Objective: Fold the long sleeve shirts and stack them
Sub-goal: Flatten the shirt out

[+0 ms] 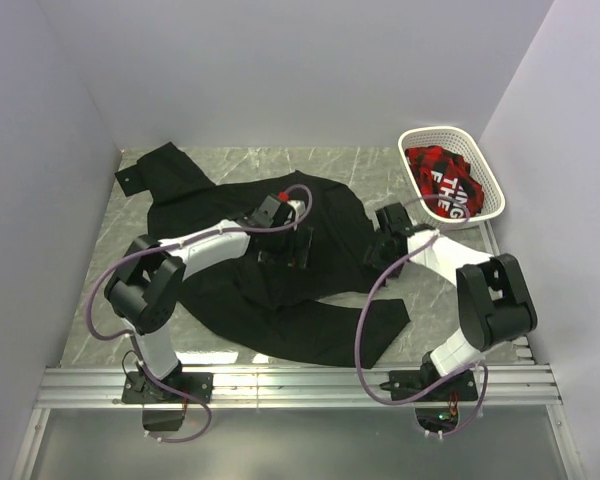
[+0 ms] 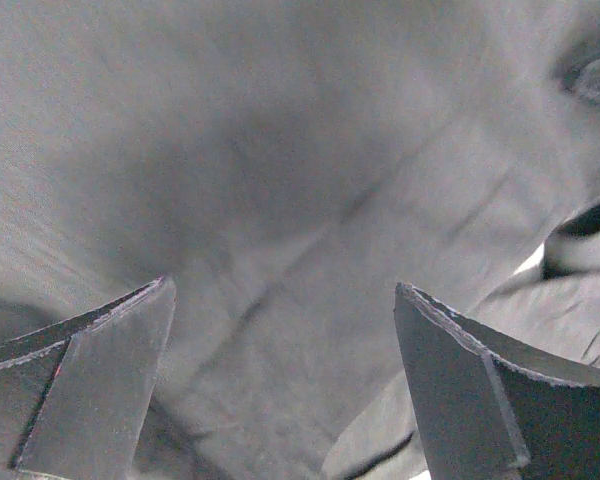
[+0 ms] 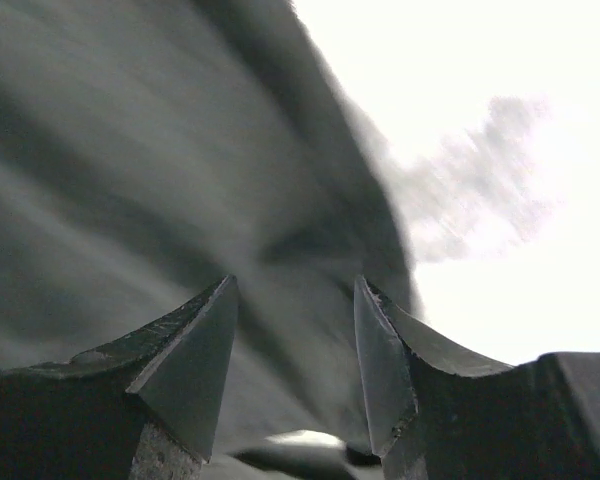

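Grey marbled table (image 1: 380,170), with a soft black shirt (image 1: 280,300) rumpled across it.
Left gripper (image 2: 282,290) gapes wide; right gripper (image 3: 295,285) is narrower, also unclamped.

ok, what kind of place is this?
Probably a lab test cell: plain white walls box in a marble-look table, a metal rail runs along its near edge, a black shirt spread on top.
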Robot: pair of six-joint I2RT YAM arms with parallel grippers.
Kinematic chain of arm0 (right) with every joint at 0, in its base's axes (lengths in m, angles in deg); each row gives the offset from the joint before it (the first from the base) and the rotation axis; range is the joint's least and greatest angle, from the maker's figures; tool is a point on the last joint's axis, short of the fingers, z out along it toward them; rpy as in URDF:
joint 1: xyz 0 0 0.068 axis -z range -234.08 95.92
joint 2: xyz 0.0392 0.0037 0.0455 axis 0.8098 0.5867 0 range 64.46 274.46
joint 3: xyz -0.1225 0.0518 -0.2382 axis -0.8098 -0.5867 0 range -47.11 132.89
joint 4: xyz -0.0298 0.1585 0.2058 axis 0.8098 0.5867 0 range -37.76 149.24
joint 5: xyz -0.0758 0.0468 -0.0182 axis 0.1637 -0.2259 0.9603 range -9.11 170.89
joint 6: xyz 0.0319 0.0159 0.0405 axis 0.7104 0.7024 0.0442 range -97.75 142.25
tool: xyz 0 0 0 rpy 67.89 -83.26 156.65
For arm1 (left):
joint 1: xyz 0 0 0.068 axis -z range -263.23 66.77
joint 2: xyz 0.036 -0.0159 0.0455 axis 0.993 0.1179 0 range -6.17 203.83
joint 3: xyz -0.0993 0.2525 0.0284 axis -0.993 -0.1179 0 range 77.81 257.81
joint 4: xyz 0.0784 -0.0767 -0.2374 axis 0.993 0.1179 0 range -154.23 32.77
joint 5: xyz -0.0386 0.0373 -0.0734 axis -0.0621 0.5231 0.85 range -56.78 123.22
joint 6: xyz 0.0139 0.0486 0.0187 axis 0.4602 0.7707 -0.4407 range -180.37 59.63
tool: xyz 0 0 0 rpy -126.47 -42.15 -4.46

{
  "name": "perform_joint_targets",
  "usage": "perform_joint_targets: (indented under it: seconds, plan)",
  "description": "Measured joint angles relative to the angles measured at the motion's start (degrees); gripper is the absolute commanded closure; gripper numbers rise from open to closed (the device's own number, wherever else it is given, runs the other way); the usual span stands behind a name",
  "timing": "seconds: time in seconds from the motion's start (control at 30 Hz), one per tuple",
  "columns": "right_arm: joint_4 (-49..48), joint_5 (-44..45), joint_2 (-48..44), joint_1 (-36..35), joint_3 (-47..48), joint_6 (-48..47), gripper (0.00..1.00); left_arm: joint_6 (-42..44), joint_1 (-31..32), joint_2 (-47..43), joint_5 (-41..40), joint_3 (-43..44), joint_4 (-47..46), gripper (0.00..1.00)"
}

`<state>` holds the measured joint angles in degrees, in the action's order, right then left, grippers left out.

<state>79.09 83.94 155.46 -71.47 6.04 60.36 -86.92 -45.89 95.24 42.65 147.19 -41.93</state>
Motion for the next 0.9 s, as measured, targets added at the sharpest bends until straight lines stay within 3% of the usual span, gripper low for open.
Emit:
perform_joint_targets:
  seconds: [0.2,0.5,0.7,0.9]
  plan:
    - [-0.15,-4.26,-6.73,1.99,-10.03,1.86,0.43,-1.31,0.52,-0.02,1.62,-6.6,2.67,0.03]
    - [2.01,-13.66,-11.61,0.42,-14.21,0.04,0.43,-6.14,-6.01,-12.63,-1.11,-20.0,3.98,0.04]
    - [7.74,-17.22,-14.99,-5.7,-11.41,-4.22,0.42,-5.29,-8.5,-18.16,-6.19,-21.35,7.91,0.02]
    - [2.21,-16.59,-15.72,-3.34,0.46,-4.07,0.42,-1.92,-4.24,-21.11,-5.55,-17.09,0.35,0.03]
